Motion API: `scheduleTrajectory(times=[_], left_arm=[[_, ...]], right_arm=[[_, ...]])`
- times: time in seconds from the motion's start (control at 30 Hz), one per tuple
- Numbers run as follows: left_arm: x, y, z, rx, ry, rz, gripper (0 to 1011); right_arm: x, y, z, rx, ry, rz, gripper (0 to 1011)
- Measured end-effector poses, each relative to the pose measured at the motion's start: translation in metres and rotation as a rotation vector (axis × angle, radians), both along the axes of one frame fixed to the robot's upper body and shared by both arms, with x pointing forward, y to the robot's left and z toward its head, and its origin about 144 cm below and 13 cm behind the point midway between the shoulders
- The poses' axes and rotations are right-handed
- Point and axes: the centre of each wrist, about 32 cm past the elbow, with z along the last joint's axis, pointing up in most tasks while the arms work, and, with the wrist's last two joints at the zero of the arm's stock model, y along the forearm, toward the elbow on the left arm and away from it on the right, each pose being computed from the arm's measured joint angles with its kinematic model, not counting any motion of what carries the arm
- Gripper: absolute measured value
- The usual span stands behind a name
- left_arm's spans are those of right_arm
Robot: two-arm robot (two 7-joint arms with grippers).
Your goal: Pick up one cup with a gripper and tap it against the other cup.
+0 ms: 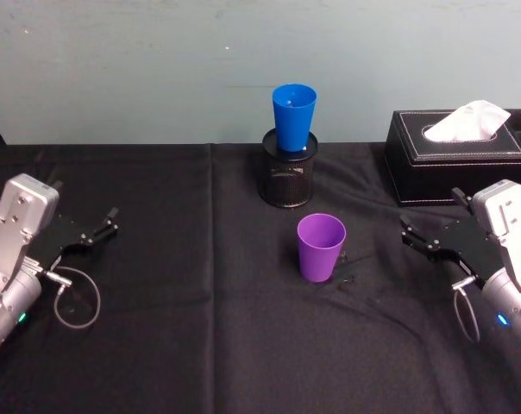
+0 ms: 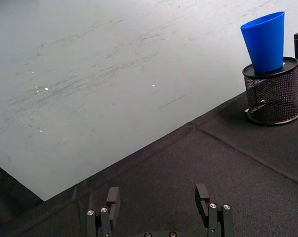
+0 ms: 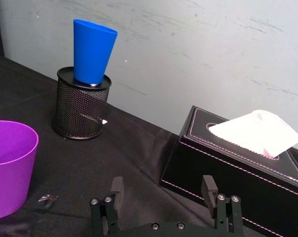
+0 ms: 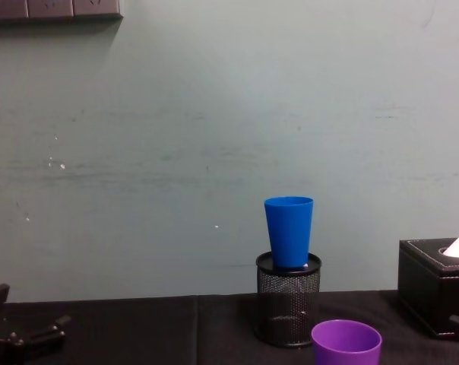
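Black-clothed tabletop, pale scuffed wall behind. Purple cup stands upright mid-table with nothing touching it. Blue cup is behind it, upright, its base perched on the flat closed top of a mesh pen holder, so it rides well above the purple one. Right end effector is off to the right, jaws spread wide and empty, pointed past the purple cup toward the wall, with the tissue box just behind it. Left end effector is far left, also spread and empty, and looks parked. By my read the pick hasn't started. Risks I see: the plastic is tapered and slick, so a side pinch may squirt the cup upward or tilt it. The wide rim may not fit between the jaws if I go in too high. The bigger one is that the blue cup is only perched, so a tap with any force likely tips it off the holder or shoves the holder over. I need a lift before the tap, else I hit mesh, not cup. Swinging the right arm back could clip the tissue box.
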Motion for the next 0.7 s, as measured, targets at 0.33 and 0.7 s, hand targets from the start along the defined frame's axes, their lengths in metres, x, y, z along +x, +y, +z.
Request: scheduleTrajectory(times=[0.33, 0.7], left_arm=[[0.0000, 0.0000, 0.0000, 0.000, 0.000, 0.000, 1000], [0.0000, 0.0000, 0.0000, 0.000, 0.000, 0.000, 1000]], right_arm=[[0.0000, 0.0000, 0.0000, 0.000, 0.000, 0.000, 1003], [0.0000, 0.0000, 0.0000, 0.000, 0.000, 0.000, 1003]])
